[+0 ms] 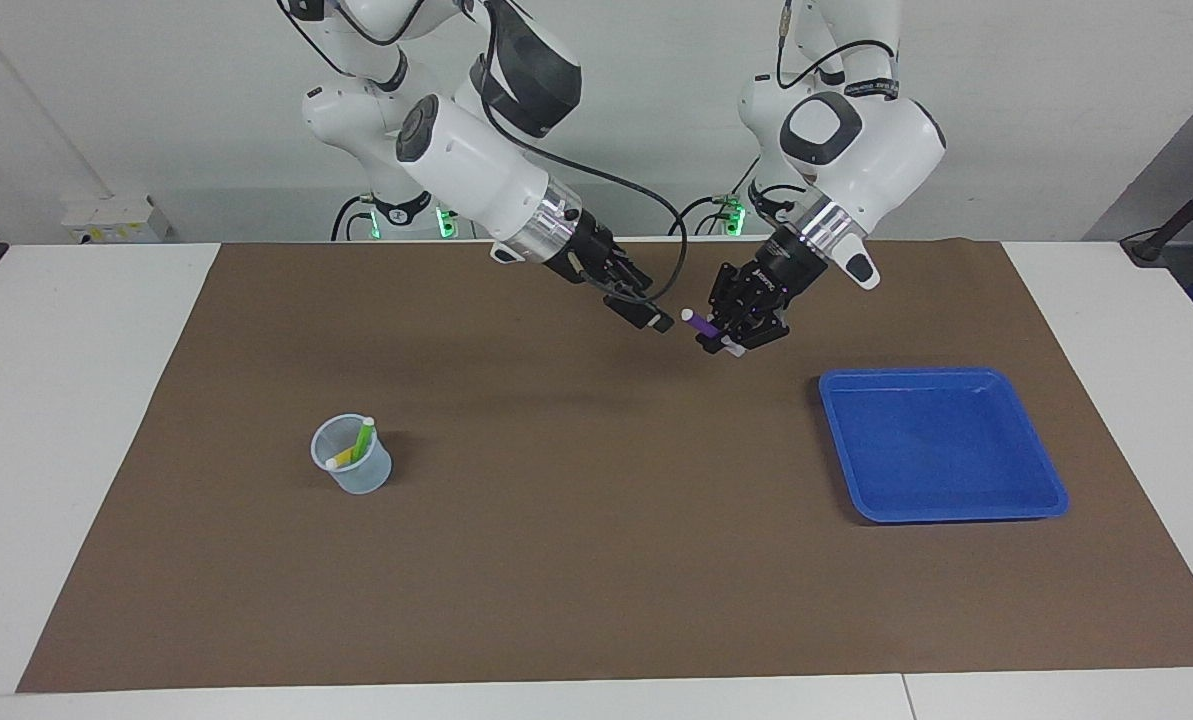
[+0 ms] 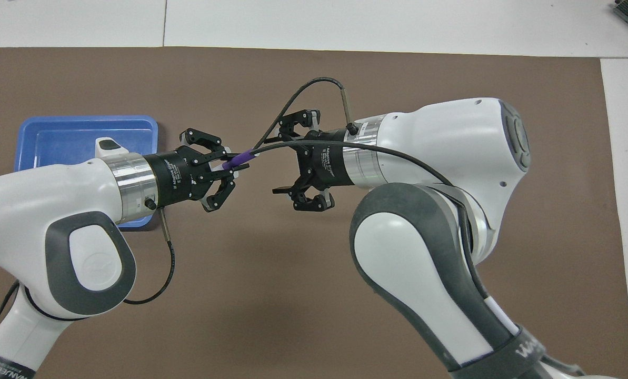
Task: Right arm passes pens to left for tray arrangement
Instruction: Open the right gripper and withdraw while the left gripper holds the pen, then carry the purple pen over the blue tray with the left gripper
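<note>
Left end effector (image 1: pixel 738 332) clamped on the purple pen (image 2: pixel 238 159), fingertips met around the barrel, links splayed; pen juts out toward the right end effector (image 1: pixel 659 322), whitish tip leading, tilted rather than level. My right end effector stands fully spread and holds nothing, just beside the pen's free end but apart from it, both up in the air over bare brown mat (image 1: pixel 596 560). Risks, as I judge them: the grip sits toward one end of the pen, so a quick swing toward the tray (image 1: pixel 1051 480) could let the long free end pivot or slip out; the right end effector's black cable (image 2: pixel 314 84) loops close over the pen in the overhead view, and a careless retreat could snag or knock it; setting down at this tilt, the pen could roll against the raised rim or bounce out. Position: in the facing view the tray lies at about four o'clock from the left end effector, near but not under it, on the counter toward the left arm's end. Green pen (image 1: pixel 364 438) and yellow pen (image 1: pixel 340 460) stand in the translucent cup (image 1: pixel 356 478), well apart at about eight o'clock from the right end effector, toward the right arm's end; those two not yet passed
</note>
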{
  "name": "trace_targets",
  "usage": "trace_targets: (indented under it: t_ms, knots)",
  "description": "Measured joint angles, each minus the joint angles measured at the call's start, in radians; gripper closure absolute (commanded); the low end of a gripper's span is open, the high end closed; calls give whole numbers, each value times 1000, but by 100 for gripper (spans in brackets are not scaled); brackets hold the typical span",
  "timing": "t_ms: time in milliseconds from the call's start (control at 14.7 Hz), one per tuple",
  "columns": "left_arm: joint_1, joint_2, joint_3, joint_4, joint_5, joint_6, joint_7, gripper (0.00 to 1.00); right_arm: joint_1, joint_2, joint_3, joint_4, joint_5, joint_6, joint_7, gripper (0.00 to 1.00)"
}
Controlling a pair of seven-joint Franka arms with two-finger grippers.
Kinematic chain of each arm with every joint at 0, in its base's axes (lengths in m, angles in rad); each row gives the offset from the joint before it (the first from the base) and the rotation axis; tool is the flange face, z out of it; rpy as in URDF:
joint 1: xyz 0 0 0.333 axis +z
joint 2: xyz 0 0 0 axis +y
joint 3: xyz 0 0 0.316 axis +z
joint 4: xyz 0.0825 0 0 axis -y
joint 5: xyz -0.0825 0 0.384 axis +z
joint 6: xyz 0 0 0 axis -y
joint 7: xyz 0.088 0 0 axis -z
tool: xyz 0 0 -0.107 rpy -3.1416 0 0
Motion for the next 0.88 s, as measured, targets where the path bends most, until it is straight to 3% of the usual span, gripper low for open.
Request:
trace_targets:
  t_ms: [136, 407, 746, 882]
  knots:
    - [28, -1, 1, 0, 32, -36, 86, 100, -1, -4, -3, 0, -30, -27, -3, 0]
    - [86, -2, 3, 0, 267, -113, 233, 100, 1, -13, -1, -5, -147, -48, -52, 0]
    - [100, -4, 3, -3, 444, -168, 416, 100, -16, -43, -10, -103, -229, -48, -342, 0]
    - [132, -10, 4, -21, 454, -184, 546, 100, -49, -65, -12, -156, -347, -56, -448, 0]
